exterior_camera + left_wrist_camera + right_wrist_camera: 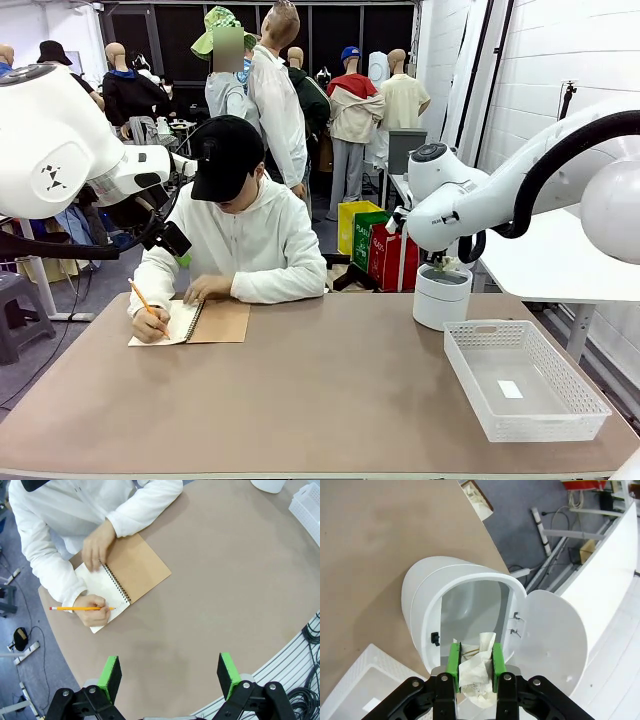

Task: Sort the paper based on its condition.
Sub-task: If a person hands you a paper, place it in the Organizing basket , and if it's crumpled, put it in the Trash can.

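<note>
A crumpled white paper [476, 667] sits between the green pads of my right gripper [475, 650], which is shut on it. The gripper hangs just over the open mouth of a white bin [420, 600] whose lid [555, 630] is swung aside. From the front, this gripper [440, 262] is right above the bin [441, 297]. My left gripper [170, 672] is open and holds nothing, high above the table's near left part. Across the table a person writes with a pencil [80, 608] on the white page of a spiral notebook [135, 567].
A white plastic basket [525, 378] stands at the right front of the table, beside the bin, with a small white slip in it. The person's hands and the notebook [200, 322] take up the far left. The brown tabletop [320, 400] lies bare in the middle.
</note>
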